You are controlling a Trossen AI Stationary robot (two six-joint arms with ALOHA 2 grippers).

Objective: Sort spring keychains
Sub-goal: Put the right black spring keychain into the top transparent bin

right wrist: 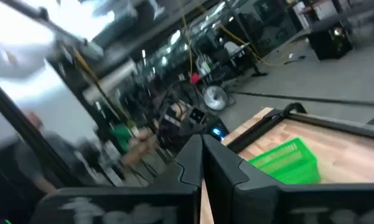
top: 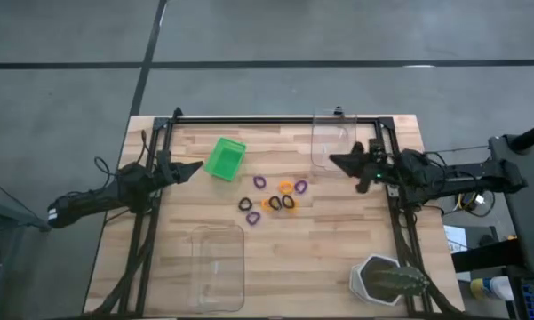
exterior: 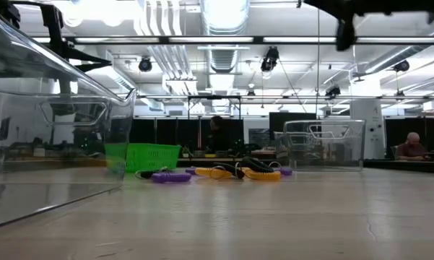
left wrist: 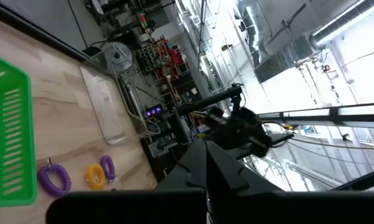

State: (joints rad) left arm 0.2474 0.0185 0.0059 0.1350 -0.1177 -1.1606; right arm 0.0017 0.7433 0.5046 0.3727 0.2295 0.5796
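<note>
Several small coiled spring keychains (top: 272,197) in purple, orange and black lie flat in a loose cluster at the table's middle. They also show in the low view as spring keychains (exterior: 217,172), and a few spring keychains (left wrist: 94,176) appear in the left wrist view. My left gripper (top: 198,165) hovers shut above the table's left side, next to the green bin (top: 225,158), its fingers (left wrist: 196,163) closed together. My right gripper (top: 331,160) hovers shut to the right of the cluster, at the near end of a clear tray (top: 331,140). Neither gripper holds anything.
The green bin (right wrist: 285,160) stands left of and beyond the cluster. A second clear tray (top: 218,265) sits near the table's near edge and looms large in the low view (exterior: 43,137). A potted cactus (top: 386,280) occupies the near right corner. Black frame rails (top: 275,121) border the table.
</note>
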